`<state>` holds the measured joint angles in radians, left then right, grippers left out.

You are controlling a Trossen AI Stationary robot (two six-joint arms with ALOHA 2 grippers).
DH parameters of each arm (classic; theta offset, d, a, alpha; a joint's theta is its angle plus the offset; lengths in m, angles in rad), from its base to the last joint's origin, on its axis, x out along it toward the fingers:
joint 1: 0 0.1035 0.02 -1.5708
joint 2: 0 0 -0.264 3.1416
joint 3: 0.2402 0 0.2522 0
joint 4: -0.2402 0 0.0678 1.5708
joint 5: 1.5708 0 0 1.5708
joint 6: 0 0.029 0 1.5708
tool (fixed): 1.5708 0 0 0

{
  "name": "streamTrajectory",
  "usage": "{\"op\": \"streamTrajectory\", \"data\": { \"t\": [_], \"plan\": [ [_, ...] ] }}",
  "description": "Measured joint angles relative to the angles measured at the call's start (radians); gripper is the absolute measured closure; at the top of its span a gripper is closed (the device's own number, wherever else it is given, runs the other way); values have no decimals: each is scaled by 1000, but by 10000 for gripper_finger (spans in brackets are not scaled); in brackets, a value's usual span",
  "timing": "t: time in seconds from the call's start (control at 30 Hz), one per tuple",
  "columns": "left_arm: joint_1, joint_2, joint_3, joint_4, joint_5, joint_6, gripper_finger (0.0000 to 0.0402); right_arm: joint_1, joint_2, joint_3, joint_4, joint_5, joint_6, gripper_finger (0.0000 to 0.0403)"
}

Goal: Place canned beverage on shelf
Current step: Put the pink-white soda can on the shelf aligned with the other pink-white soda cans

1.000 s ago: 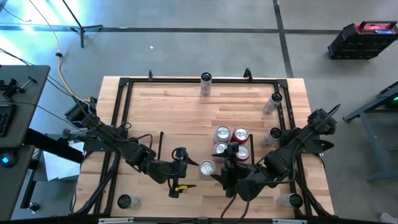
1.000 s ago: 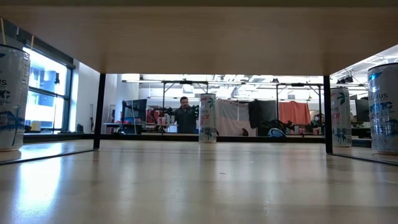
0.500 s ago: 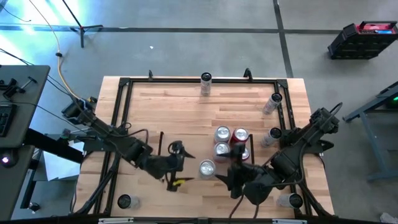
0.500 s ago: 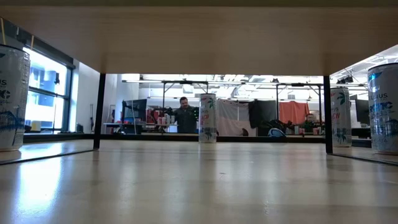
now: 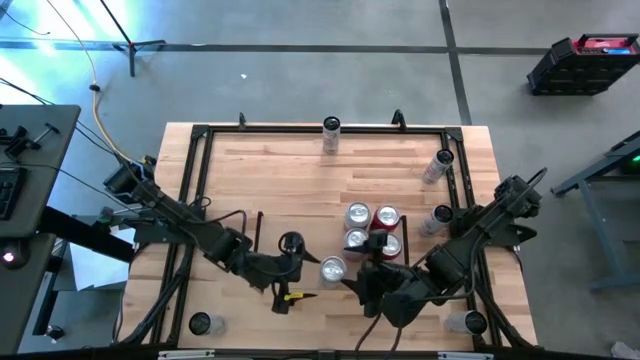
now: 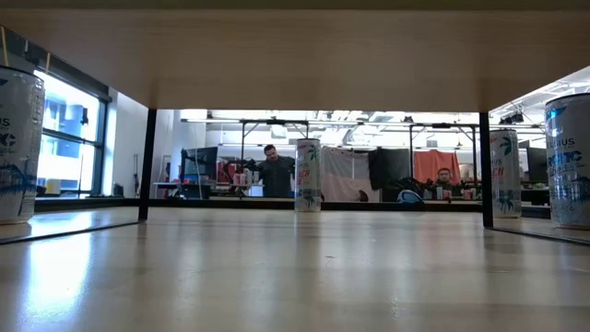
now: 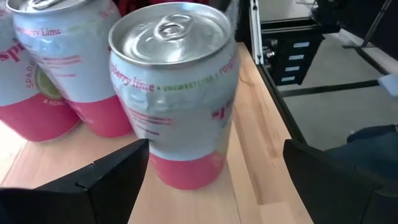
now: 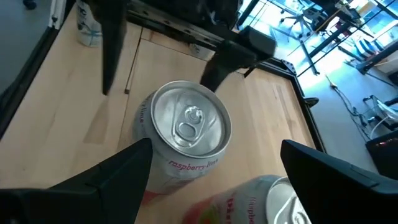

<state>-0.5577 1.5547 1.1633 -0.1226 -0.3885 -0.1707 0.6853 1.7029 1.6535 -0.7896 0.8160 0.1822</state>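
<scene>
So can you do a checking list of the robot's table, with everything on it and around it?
Surface: light-wood table edged by a black frame; shelf bay in its middle.
Job's things: four cans clustered in the shelf; lone can beside them, upright, between both grippers.
Clutter: spare cans at the edges, one at the far rail.
Grippers: left gripper and right gripper open, flanking the lone can, fingers not touching it.
Cables: on the floor, far left.
Surroundings: black crate; people far behind.
</scene>
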Motion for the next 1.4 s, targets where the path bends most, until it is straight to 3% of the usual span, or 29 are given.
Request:
{"op": "streamTrajectory", "data": {
  "t": [0.43, 0.67, 1.4],
  "plan": [
    [-40, -7, 0, -60, -55, 12, 39, 6, -12, 0, -31, 22, 19, 61],
    [-22, -37, 0, -94, -201, 8, 39, 53, -33, 0, -16, 88, 20, 61],
    [43, 43, 0, 21, -115, 8, 39, 107, -33, 0, -22, 100, 132, 61]
  ]
}}
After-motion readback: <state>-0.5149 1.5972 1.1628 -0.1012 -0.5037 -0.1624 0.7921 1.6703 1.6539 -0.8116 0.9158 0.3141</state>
